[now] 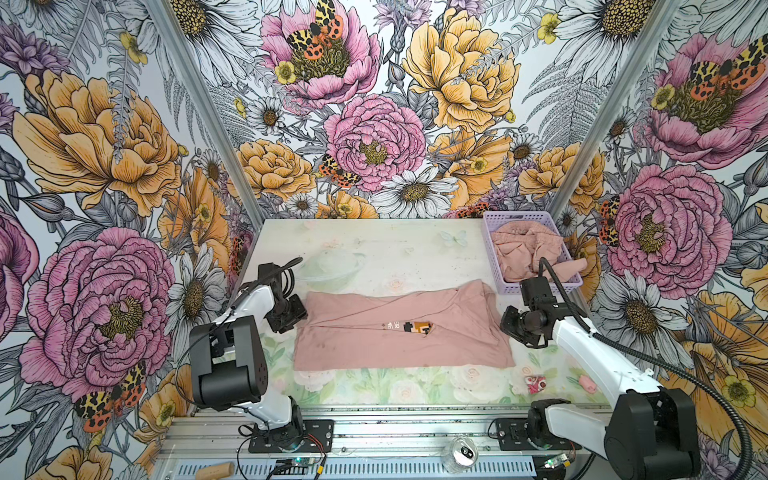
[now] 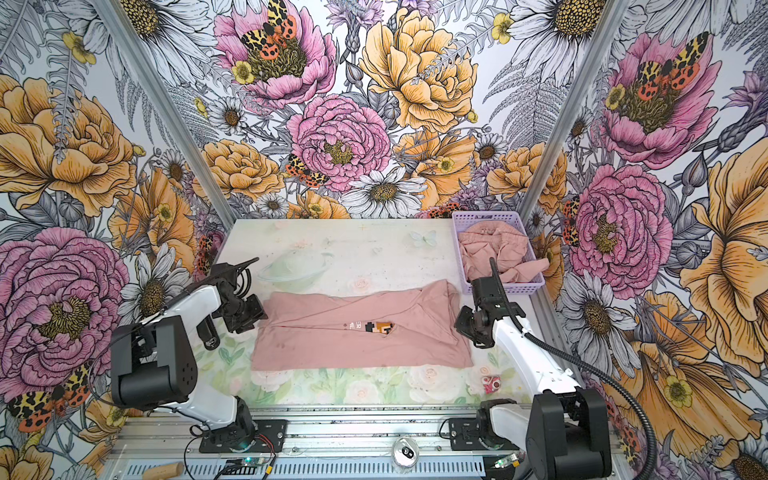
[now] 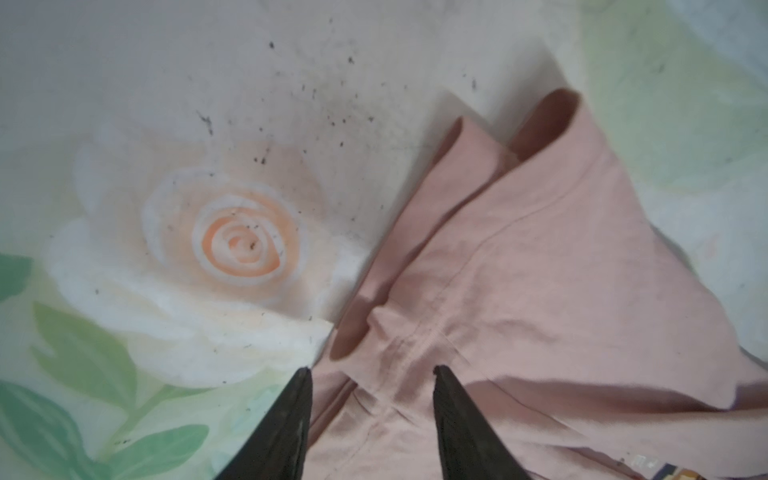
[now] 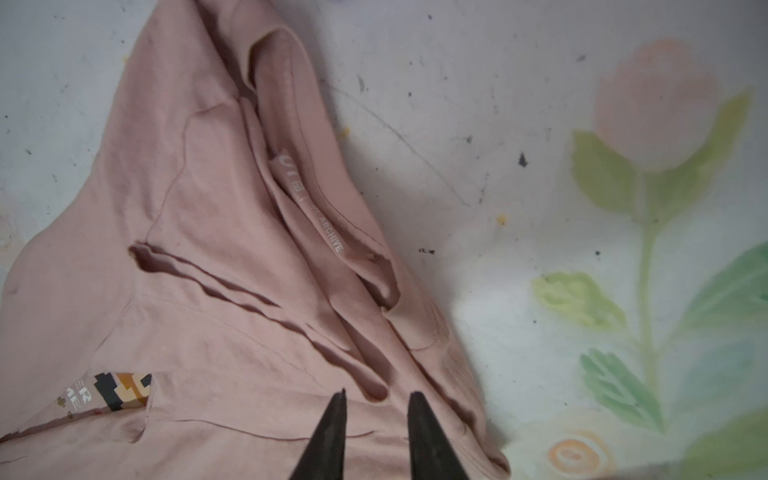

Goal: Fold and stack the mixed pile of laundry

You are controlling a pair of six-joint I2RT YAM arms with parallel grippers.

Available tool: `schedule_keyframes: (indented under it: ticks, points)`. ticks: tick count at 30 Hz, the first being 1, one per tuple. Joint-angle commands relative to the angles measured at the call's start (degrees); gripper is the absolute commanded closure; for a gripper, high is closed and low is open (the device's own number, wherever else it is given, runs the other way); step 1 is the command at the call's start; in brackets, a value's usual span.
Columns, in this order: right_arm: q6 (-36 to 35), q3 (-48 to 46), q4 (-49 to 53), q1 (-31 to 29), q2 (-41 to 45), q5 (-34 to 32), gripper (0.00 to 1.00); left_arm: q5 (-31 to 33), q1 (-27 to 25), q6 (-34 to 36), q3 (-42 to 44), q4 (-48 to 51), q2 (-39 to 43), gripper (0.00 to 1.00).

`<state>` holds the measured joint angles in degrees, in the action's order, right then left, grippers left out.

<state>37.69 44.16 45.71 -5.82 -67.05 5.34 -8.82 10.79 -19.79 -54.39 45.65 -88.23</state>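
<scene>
A dusty-pink T-shirt [image 1: 374, 340] [image 2: 332, 340] lies folded into a long band across the middle of the table, with a strip of its pixel-art print [image 1: 419, 328] [image 4: 122, 390] showing at the fold. My left gripper [image 1: 293, 316] [image 3: 372, 368] is open at the shirt's left end, its jaws apart over the hem with nothing pinched. At the collar end my right gripper [image 1: 509, 322] [image 4: 378, 392] hangs over the cloth, jaws narrowly apart and open. More of the mixed laundry pile, crumpled pink cloth [image 1: 523, 249] [image 2: 496, 249], fills the basket.
The lavender basket [image 1: 536, 286] [image 2: 505, 287] stands at the table's back right corner, just behind the right wrist. A small red-and-white thing [image 1: 535, 383] and a pink piece [image 1: 587, 383] lie at the front right. A can [image 1: 459, 455] and a wooden peg [image 1: 214, 471] rest on the front rail.
</scene>
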Motion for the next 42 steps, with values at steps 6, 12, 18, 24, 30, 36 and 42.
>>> schedule_keyframes:
  ticks: [6, 12, 18, 24, 30, 36, 42]
  points:
    - [-5.3, 11.88, -5.95, -10.57, -11.32, 0.29, 0.66, -0.33, -8.86, -2.38, -8.16, -0.77, -4.14, 0.51]
    - [-8.4, 16.46, -12.19, -13.06, -21.98, 2.24, 0.63, -0.5, -10.29, -2.83, -9.18, -2.88, -8.35, 0.54]
    - [-12.12, 22.42, -12.75, -13.65, -31.22, 5.02, 0.59, -0.59, -10.26, -2.93, -9.03, -3.06, -8.64, 0.55]
    - [-13.35, 22.65, -12.25, -13.88, -34.67, 5.9, 0.6, -0.53, -10.24, -3.31, -6.88, -3.8, -8.09, 0.56]
    - [-12.95, 20.88, -11.55, -14.3, -34.42, 6.78, 0.72, -0.77, -10.17, -3.5, -6.28, -4.08, -7.76, 0.56]
    - [-12.17, 18.32, -10.91, -14.9, -32.0, 6.79, 0.96, -1.04, -9.79, -3.24, -6.41, -4.08, -7.84, 0.58]
    - [-10.0, 15.67, -9.73, -16.24, -27.72, 6.74, 1.0, -1.18, -9.81, -3.24, -6.01, -4.07, -7.29, 0.59]
